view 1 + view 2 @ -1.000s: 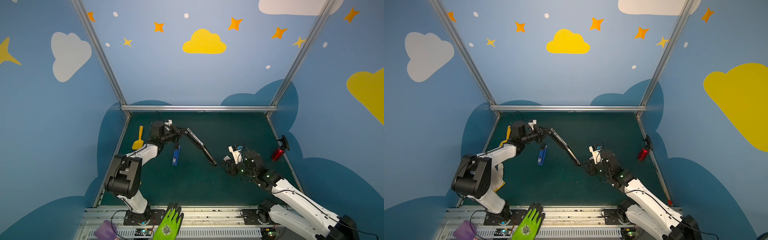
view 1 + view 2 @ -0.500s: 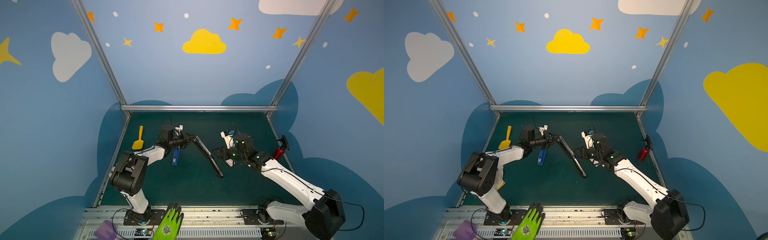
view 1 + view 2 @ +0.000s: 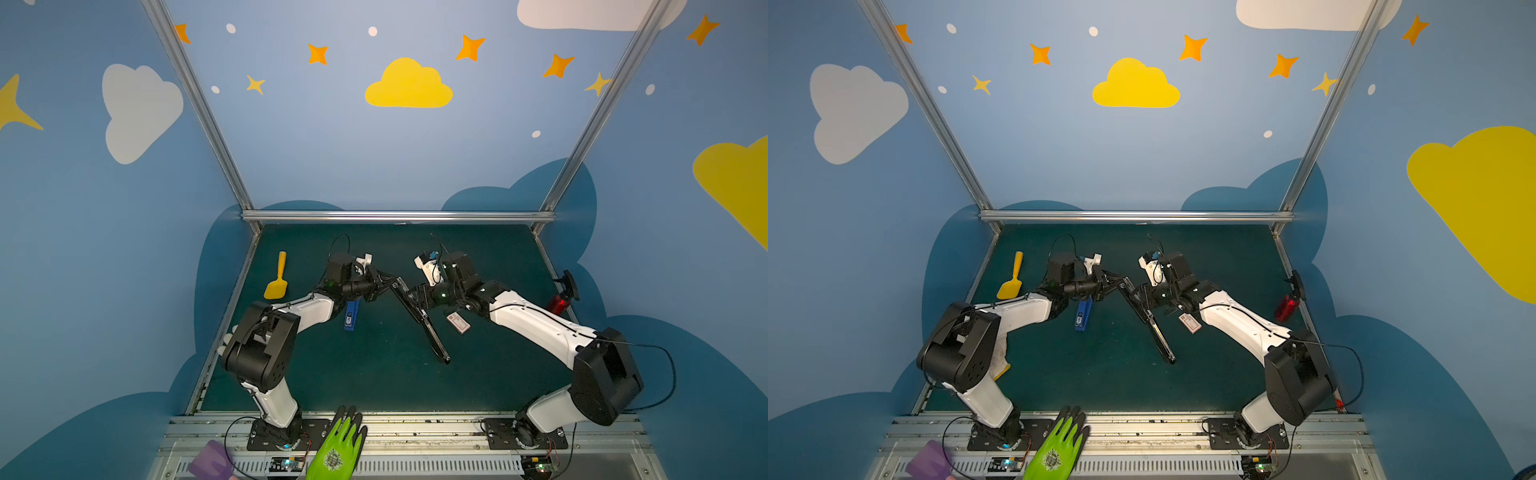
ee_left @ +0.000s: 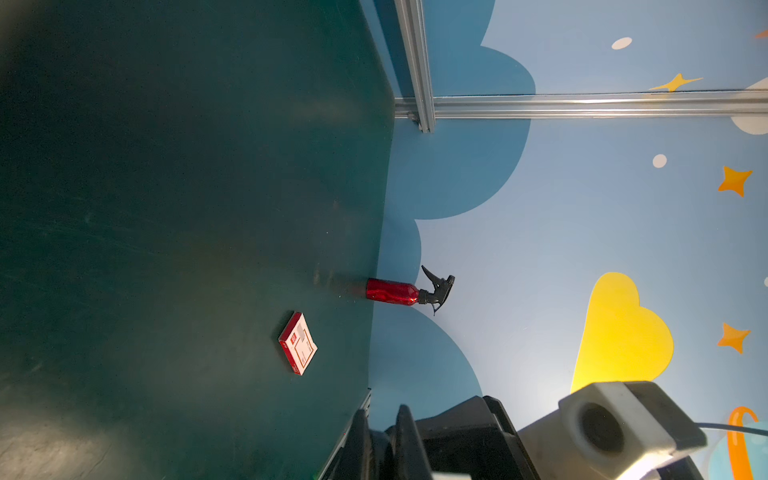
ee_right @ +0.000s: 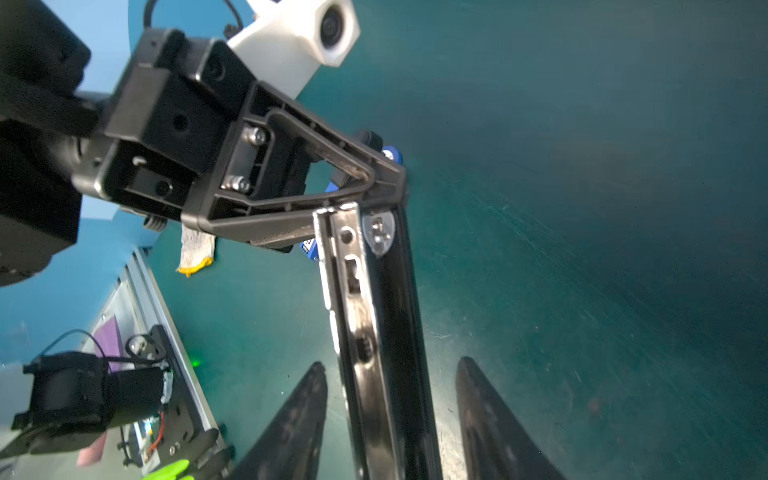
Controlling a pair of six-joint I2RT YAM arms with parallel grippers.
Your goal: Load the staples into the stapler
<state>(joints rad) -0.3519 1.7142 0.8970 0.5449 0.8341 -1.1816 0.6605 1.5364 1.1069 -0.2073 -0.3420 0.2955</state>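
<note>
Left jaws clamped the stapler [image 5: 374, 316] at one end. Right jaws stood half open astride it, not touching.

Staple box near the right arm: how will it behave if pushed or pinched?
The staple box lies flat on the green mat, so a push should slide it, not tip it. Small cardboard: probably light, and likely to crush under a hard pinch.
</note>
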